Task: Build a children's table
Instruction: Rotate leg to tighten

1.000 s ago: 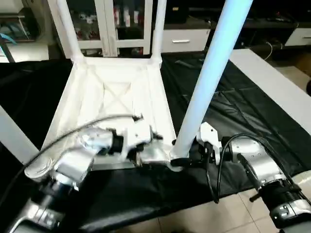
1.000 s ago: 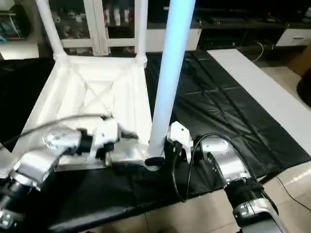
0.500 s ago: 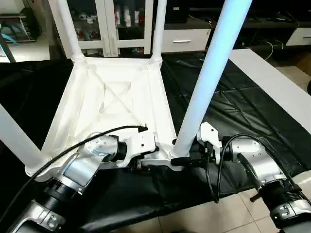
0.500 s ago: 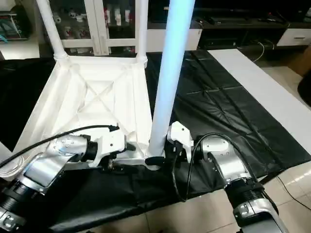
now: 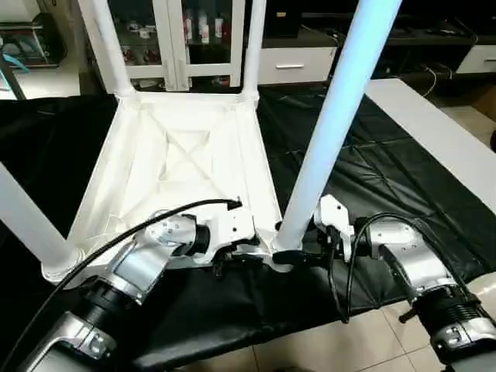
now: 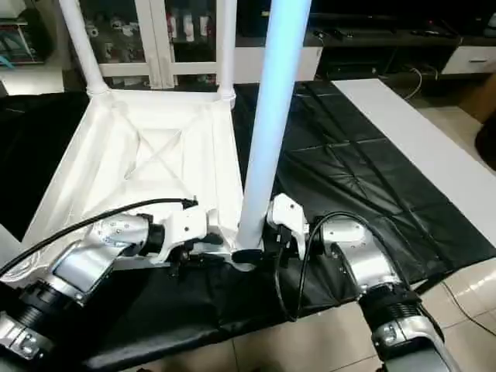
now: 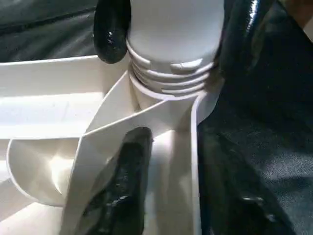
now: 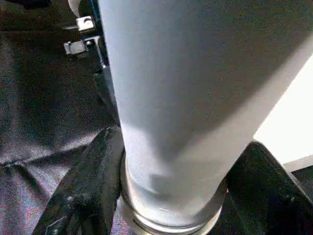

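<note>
The white tabletop lies upside down on a black sheet, its X ribs facing up. Legs stand in the far left, far right and near left corners. A fourth leg rises from the near right corner socket, and its threaded end sits in that socket. My right gripper is shut on this leg's base, one finger on each side. My left gripper is at the near rim beside that corner. It straddles the rim wall, the inner finger a little off the wall.
The black sheet covers the work table around the tabletop. A white board runs along its right side. Glass-door cabinets stand behind. Tiled floor shows at the near edge.
My left gripper has moved down at the near rim beside the near right corner, and its fingers have drawn closer together. The right gripper and the leg have stayed put.
</note>
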Available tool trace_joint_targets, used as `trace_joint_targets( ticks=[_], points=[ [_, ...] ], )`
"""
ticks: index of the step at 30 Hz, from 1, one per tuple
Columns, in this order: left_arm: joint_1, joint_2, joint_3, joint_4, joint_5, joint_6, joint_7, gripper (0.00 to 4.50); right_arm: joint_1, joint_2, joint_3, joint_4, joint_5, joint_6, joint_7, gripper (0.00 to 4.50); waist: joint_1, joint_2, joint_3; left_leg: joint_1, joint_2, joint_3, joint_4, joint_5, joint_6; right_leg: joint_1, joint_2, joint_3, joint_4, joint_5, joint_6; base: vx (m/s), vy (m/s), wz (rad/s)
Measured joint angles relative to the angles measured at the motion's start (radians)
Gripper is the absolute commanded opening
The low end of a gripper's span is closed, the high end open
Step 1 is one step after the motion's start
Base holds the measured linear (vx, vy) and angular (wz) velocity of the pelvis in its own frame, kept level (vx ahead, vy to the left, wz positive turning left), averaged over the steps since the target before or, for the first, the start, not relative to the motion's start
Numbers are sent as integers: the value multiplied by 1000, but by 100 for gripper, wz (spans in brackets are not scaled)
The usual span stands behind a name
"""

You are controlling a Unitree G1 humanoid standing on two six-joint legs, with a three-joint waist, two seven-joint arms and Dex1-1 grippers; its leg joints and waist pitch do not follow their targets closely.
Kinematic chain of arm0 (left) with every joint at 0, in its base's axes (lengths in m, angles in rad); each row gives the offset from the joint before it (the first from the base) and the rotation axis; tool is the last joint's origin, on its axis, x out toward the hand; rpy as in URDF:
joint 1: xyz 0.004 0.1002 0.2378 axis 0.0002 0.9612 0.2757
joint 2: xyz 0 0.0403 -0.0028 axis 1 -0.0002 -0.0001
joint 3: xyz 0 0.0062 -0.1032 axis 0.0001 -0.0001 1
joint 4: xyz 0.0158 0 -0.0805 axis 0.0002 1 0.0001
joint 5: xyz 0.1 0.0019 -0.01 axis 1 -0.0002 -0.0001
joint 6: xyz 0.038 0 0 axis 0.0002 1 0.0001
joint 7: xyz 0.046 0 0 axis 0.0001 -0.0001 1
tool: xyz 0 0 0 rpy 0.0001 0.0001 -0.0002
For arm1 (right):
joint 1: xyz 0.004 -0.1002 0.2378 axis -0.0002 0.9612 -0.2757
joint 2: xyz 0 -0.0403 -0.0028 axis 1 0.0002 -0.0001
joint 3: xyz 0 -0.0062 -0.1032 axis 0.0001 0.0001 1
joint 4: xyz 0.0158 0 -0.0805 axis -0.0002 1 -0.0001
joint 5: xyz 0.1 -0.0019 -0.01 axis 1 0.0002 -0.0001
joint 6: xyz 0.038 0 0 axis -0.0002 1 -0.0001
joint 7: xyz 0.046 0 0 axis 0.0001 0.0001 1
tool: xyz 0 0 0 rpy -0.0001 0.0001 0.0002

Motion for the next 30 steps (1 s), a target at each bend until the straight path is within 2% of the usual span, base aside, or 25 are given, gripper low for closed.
trace_joint_targets(
  ticks=[6,16,25,30],
  points=[
    [1,52,0,-3,-8,-25,-53,94,0,0,0,2,0,-2,0,263,0,0,0,0,0,0,0,0,0,0,0,0,0,0,0,0,0,0],
    [3,31,-3,4,-3,-43,-48,7,-15,-1,-1,25,-4,-7,-3,263,1,0,0,0,0,0,1,0,0,1,0,1,0,0,0,0,0,0],
    [-6,13,-1,39,-3,-54,-44,7,-23,-2,-2,47,-6,-9,-7,263,2,3,-2,1,-1,0,1,0,0,3,-1,1,0,0,0,0,0,0],
    [-6,12,2,49,-3,-69,-53,7,-29,-2,3,64,-13,-39,-6,263,1,4,-3,1,-1,0,1,0,0,3,-1,1,-1,0,0,0,0,0]
  ],
)
